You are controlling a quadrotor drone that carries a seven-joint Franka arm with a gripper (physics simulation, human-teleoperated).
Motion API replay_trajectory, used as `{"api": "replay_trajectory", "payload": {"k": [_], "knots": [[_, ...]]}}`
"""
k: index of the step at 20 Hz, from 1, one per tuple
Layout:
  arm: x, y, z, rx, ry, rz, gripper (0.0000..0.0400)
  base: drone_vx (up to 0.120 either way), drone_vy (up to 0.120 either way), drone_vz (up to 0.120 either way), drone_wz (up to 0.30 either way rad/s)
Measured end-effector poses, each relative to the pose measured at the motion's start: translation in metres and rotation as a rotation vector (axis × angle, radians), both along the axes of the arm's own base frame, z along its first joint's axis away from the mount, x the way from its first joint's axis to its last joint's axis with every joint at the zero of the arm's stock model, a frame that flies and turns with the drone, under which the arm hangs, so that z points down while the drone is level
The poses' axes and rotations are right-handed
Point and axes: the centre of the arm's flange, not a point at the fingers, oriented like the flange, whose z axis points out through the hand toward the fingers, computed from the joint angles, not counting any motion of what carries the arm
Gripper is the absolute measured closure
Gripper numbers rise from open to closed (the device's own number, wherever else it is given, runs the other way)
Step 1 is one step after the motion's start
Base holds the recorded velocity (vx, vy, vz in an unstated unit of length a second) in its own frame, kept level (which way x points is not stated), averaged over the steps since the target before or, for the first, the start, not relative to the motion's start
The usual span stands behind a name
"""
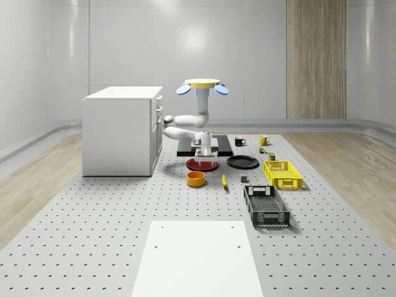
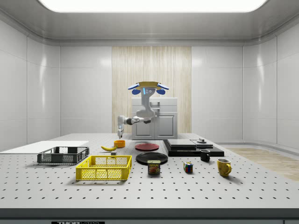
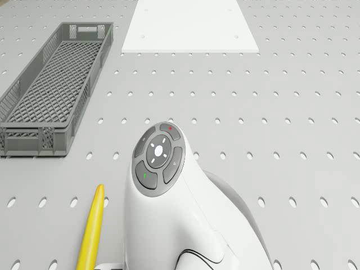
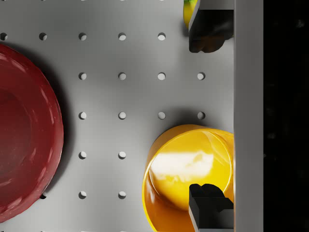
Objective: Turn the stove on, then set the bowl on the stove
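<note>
The perforated bench (image 1: 93, 216) carried every item. One white cabinet (image 1: 120, 133) stood at centre left of the whole-scene view. One drone (image 1: 203, 86) hovered beside it, above the stove end of the bench, its arm reaching down and forward.

One black stove (image 2: 191, 147) lay right of centre in the side view. Whether it was switched on could not be determined. One white panel (image 1: 197, 257) lay at the bottom centre of the whole-scene view.

There were two crates, one grey (image 1: 266, 206) and one yellow (image 1: 283, 174), at lower right of centre. There were two plates, one red (image 1: 202, 164) and one black (image 1: 242, 162), in front of the stove.

One orange-yellow bowl (image 1: 196, 179) sat on the bench just beside the red plate, apart from the stove. The hand (image 4: 210, 118) hung above it, pointing down. Its fingers (image 4: 210, 29) were spread wide and empty, with one fingertip over the bowl's rim. In my judgement this was placement for a rim grasp, ahead of the lift to the stove.

There were two mugs, one black (image 1: 239, 142) and one yellow (image 1: 263, 140). There was also one banana (image 1: 224, 180), one can (image 2: 153, 167) and one coloured cube (image 2: 188, 167).
</note>
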Motion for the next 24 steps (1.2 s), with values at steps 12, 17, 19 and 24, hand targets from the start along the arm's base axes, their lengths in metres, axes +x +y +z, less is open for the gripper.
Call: {"api": "replay_trajectory", "payload": {"k": [12,17,19,24], "knots": [[0.000,0.003,0.030,0.000,0.000,0.000,0.0000,0.023,0.000,0.000,0.000],[0.000,0.009,0.045,0.000,0.000,0.000,0.0000,0.000,0.000,0.000,0.000],[0.000,0.011,0.051,0.000,0.000,0.000,0.0000,0.000,0.000,0.000,0.000],[0.000,0.018,0.064,0.000,0.000,0.000,0.0000,0.000,0.000,0.000,0.000]]}}
